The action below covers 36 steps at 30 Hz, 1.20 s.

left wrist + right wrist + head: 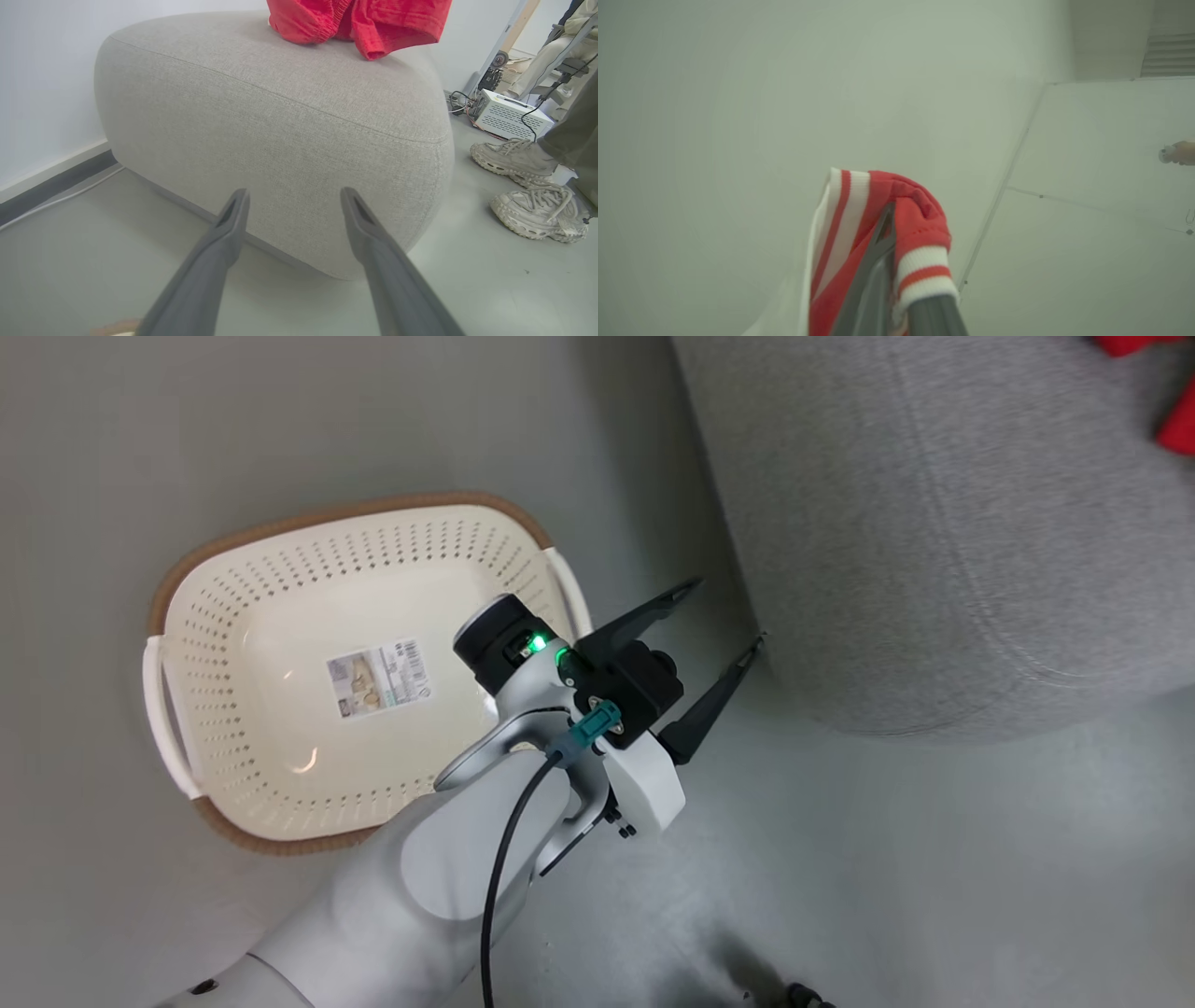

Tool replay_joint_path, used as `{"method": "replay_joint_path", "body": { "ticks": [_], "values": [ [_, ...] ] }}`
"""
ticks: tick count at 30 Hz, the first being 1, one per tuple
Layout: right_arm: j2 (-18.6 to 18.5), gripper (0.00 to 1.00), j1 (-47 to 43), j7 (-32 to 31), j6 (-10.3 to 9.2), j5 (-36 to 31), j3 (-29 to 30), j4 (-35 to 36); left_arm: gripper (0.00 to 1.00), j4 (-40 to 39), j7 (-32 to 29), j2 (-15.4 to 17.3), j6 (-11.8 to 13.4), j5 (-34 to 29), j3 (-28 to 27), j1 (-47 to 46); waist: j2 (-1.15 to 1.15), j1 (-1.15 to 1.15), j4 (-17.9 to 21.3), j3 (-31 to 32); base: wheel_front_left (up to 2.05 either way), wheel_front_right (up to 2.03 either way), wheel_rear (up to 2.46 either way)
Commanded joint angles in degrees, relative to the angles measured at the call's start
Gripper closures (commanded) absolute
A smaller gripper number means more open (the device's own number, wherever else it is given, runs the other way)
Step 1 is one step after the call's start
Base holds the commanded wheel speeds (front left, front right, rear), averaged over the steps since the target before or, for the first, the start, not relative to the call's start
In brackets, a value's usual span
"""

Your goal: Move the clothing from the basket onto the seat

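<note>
Left gripper (728,613) is hovering with its fingers spread apart beside the seat's (934,523) near corner, right of the basket (280,569). Right gripper (896,252) is clamping the striped jersey (920,219). A red garment (359,23) is lying on the seat's far side.

You were running in a robotics lab or test room, not a home. The floor (70,261) was bare grey-green coating, the wall (42,70) plain white with a dark baseboard (51,186). A white vented equipment box (509,116) sat on the floor with loose cables (460,100) beside it. Someone in pale sneakers (514,158) stood just off the corner of the seat (280,121). Home props only: that one grey fabric seat, a plastic laundry basket (215,644) on the bare floor, red clothing (359,23) on the seat. The right wrist view gave you blank pale panels (1087,149) with thin seams.
</note>
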<state>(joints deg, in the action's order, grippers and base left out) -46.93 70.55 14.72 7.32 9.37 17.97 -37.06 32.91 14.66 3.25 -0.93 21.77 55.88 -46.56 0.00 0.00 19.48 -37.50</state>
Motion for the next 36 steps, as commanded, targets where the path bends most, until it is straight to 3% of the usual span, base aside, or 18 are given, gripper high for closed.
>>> {"method": "replay_joint_path", "body": {
  "ticks": [1, 8, 12, 16, 27, 36],
  "values": [
    [-3.68, 1.0, 1.74, 0.28, 0.17, -0.9, 1.43, 0.01, 0.0, -1.48, 0.34, -0.37, 0.43, 0.53, -0.16, -1.6, 0.0, 0.0, -2.4, -2.32, 0.0, 0.0, 0.0],
    [-5.21, 1.0, 8.54, 0.28, 0.17, -5.76, 5.49, -3.11, 0.0, -2.25, 0.34, -0.37, 1.46, 1.07, 1.95, -2.74, 0.0, 0.0, -5.42, -5.6, 0.0, 0.0, 0.0],
    [-3.2, 1.0, 9.82, 0.28, 0.17, -9.07, 8.24, -5.54, 0.0, -2.53, 0.34, -0.37, 2.27, 1.54, 2.88, -3.26, 0.0, 0.0, -6.82, -7.59, 0.0, 0.0, 0.0],
    [-0.04, 1.0, 10.26, 0.28, 0.17, -7.94, 7.3, -8.88, 0.0, -2.52, 0.34, -0.37, 3.03, 1.87, 3.24, -3.55, 0.0, 0.0, -7.63, -9.16, 0.0, 0.0, 0.0],
    [6.91, 1.0, 2.35, 0.28, 0.17, 7.65, -8.07, -8.8, 0.0, -3.19, 0.34, -0.37, 3.82, 2.34, 2.88, -3.97, 0.0, 0.0, -8.8, -10.26, 0.0, 0.0, 0.0],
    [4.23, 1.0, -10.17, 0.28, 0.17, 19.66, -18.16, -6.7, 0.0, -5.08, 0.34, -0.37, 4.05, 3.19, 2.5, -3.57, 0.0, 0.0, -10.14, -7.23, 0.0, 0.0, 0.0]
  ]
}}
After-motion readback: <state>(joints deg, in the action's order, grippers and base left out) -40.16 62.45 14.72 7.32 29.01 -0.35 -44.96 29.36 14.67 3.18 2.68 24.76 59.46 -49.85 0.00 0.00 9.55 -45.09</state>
